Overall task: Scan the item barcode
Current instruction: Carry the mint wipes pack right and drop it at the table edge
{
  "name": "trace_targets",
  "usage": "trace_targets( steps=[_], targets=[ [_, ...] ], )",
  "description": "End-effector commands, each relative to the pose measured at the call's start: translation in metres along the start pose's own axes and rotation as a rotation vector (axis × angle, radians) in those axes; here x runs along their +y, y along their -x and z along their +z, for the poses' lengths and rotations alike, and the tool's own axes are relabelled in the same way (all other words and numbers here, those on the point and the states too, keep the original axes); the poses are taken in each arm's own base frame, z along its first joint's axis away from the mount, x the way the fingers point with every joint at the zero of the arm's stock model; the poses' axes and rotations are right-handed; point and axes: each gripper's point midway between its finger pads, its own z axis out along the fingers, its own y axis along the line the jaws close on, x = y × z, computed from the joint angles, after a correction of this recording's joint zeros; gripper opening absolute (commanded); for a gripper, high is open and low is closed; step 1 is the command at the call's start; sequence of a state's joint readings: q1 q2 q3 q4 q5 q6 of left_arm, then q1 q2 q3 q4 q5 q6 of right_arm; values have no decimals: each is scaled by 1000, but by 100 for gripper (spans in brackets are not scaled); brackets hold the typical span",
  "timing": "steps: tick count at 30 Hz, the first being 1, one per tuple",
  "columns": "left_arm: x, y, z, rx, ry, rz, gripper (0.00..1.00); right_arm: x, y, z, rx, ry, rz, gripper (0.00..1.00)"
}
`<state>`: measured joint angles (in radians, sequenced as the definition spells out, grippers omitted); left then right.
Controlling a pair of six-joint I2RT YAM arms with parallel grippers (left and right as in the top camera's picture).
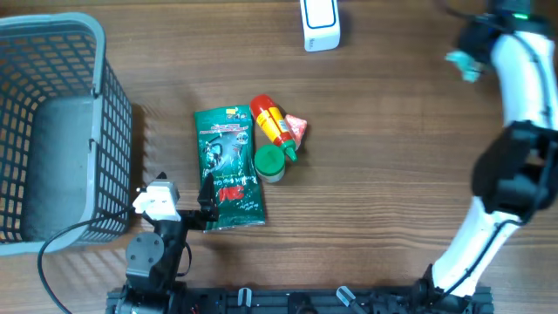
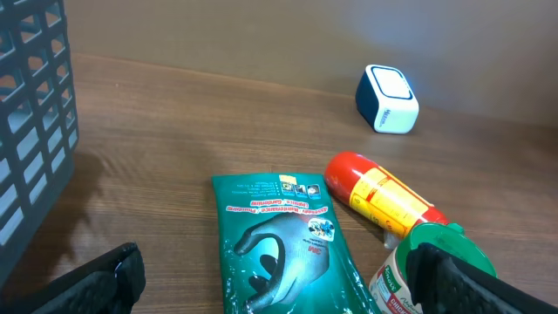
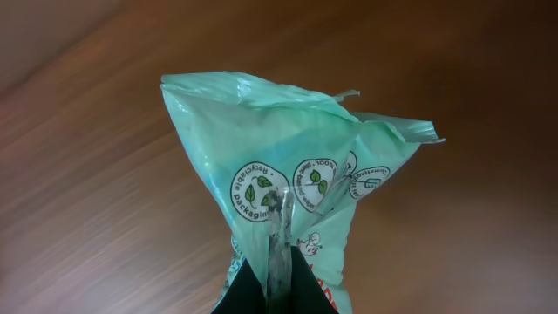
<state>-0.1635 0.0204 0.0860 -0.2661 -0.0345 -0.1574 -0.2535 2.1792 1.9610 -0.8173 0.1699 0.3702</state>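
Wooden counter (image 1: 384, 157) below: right claw (image 3: 277, 283) pinches shut on a mint-green pouch (image 3: 296, 148), held aloft right of the scanner (image 1: 319, 24) (presumably to let it go there); left claw (image 2: 279, 283) gapes wide, empty, over the glove packet (image 2: 288, 244).

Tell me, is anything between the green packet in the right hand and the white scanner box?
Nothing visible. The right hand grips the pale green plastic packet, and only bare wooden table lies between it and the white-and-blue scanner box.
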Motion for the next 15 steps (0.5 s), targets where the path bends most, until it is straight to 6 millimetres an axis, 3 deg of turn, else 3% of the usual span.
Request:
trace_targets(
  steps=[1, 4, 7, 9, 11, 12, 13, 15],
  targets=[
    [0, -1, 0, 0, -5, 19, 100, -108, -2, 22, 31, -209, 118, 4],
    [0, -1, 0, 0, -5, 19, 100, -177, -21, 41, 91, -287, 217, 4],
    [0, -1, 0, 0, -5, 18, 100, -224, -39, 50, 129, -327, 293, 6],
    [0, -1, 0, -1, -4, 19, 100, -245, -43, 50, 139, -347, 330, 11],
    [0, -1, 0, 0, -5, 19, 100, -255, -44, 45, 153, -332, 361, 34],
    [0, -1, 0, -1, -5, 18, 100, -256, -41, 38, 165, -300, 381, 71],
    [0, -1, 0, 0, -5, 19, 100, -253, -36, 31, 168, -256, 394, 100],
    [0, -1, 0, -1, -4, 18, 100, -241, -22, 14, 165, -170, 413, 100]
  ],
)
